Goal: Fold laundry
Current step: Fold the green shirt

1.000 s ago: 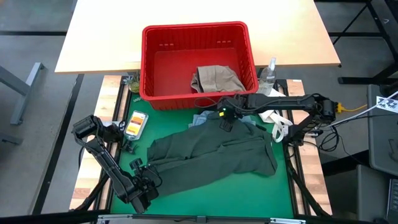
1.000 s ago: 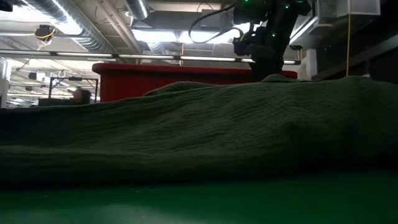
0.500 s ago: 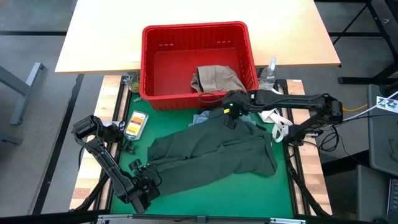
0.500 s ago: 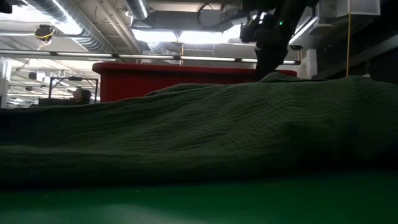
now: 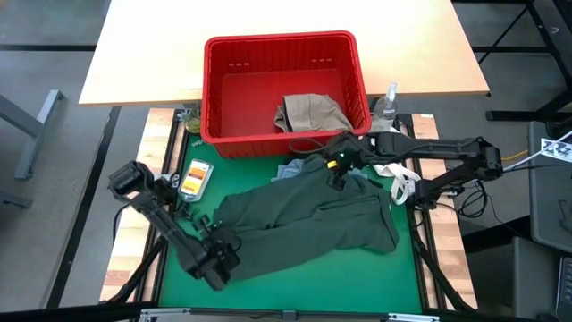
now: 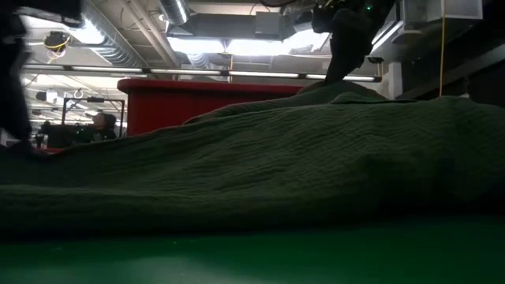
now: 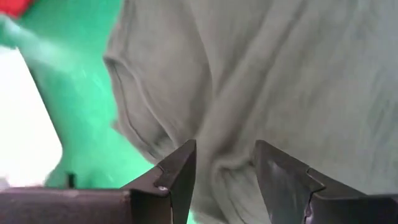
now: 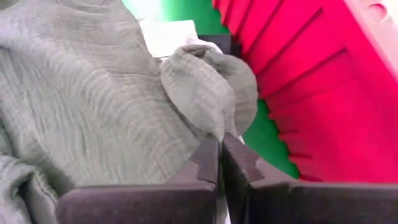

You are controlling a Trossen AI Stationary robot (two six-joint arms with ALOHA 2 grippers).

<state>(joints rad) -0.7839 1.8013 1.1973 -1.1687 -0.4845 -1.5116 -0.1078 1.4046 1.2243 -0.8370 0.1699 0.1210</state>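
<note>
Green surface centre carries the dark olive green piece [image 5: 308, 222], long axis left-right. My right claw [image 5: 337, 170] pinches its rear edge; left claw [image 5: 223, 255], parted and empty, hovers at its left end.

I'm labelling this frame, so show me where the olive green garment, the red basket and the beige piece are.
olive green garment [image 5: 313, 219], high view, middle of the spread cloth.
red basket [image 5: 268, 43], high view, far rim.
beige piece [image 5: 310, 113], high view, middle of the crumpled cloth inside the basket.
</note>
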